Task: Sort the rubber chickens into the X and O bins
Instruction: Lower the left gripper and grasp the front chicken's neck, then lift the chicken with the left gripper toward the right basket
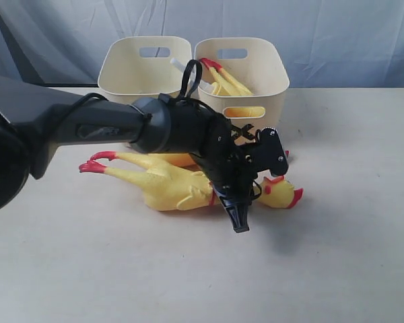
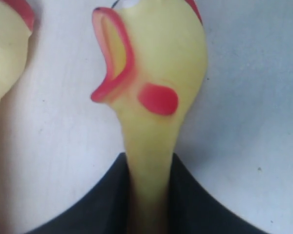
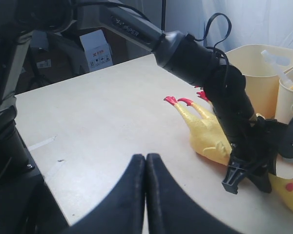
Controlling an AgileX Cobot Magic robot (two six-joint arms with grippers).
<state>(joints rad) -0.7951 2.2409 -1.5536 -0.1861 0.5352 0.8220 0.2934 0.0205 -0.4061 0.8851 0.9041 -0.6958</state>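
Rubber chicken [image 1: 168,188] number one lies on its side on the table [image 1: 121,269], in the middle of the picture, with its feet to the left and its head to the right. The left claw [image 1: 238,214] grabs its thin neck. Up close, the black pads [image 2: 95,204] press the neck on both sides, just below the head. I think the best move is to lift slowly and straight up, because the long soft body will hang and swing. Another chicken [image 1: 178,159] lies just behind, so go gently and do not drag it. Two bins [image 1: 131,77] stand at the top middle. The right bin [image 1: 273,84] holds a third chicken [image 1: 230,84]. I cannot see the marks on them. The right claw [image 3: 145,180] is pinched closed with nothing in it.
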